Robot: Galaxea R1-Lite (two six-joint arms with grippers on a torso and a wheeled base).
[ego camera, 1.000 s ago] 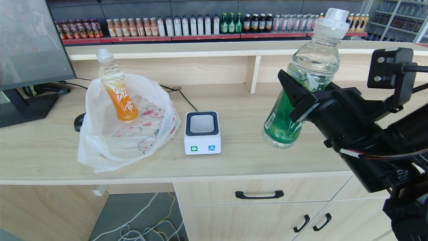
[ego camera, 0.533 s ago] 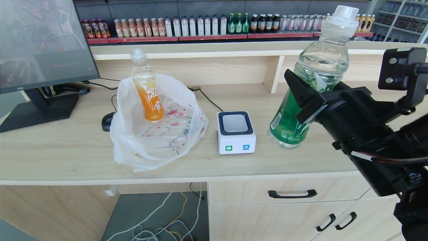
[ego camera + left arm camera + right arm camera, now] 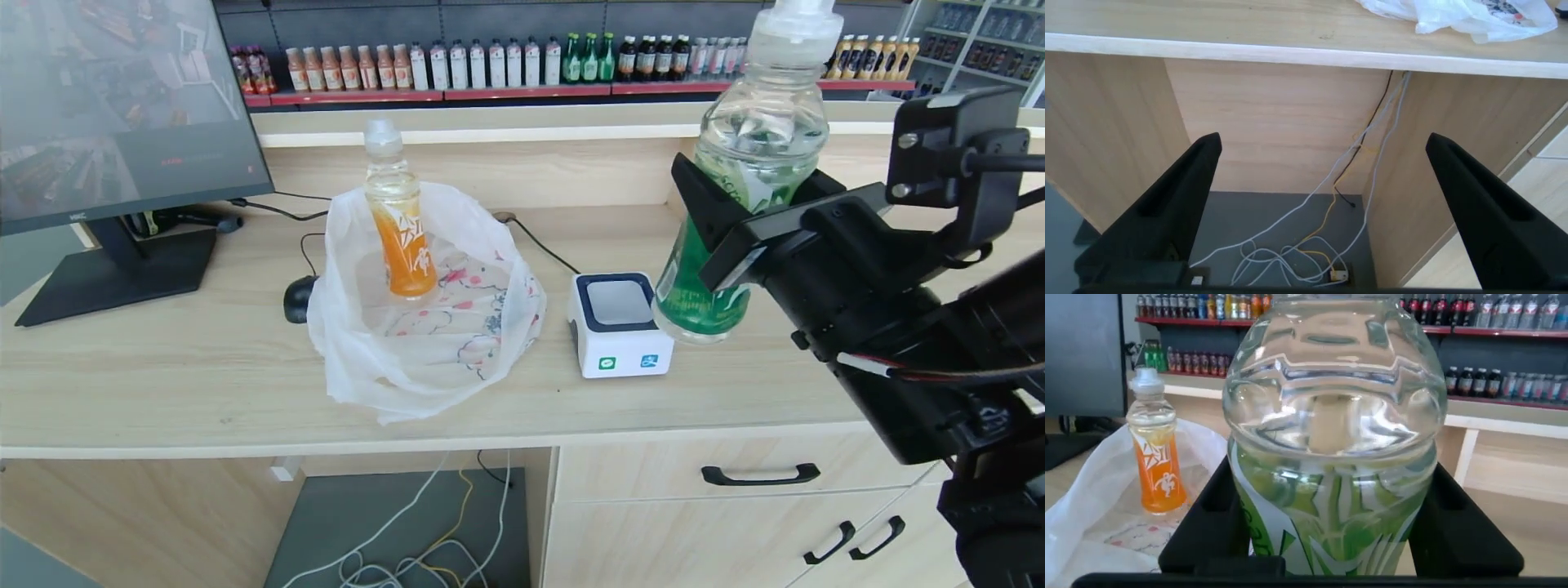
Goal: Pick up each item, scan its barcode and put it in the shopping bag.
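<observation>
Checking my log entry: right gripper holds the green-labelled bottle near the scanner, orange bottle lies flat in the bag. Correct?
No: the orange bottle stands upright in the bag, as the head view shows. The right gripper does hold the green-labelled bottle near the scanner.

Two bottles (image 3: 400, 245) (image 3: 759, 135), one bag (image 3: 424, 363), one scanner (image 3: 624, 347)
</observation>
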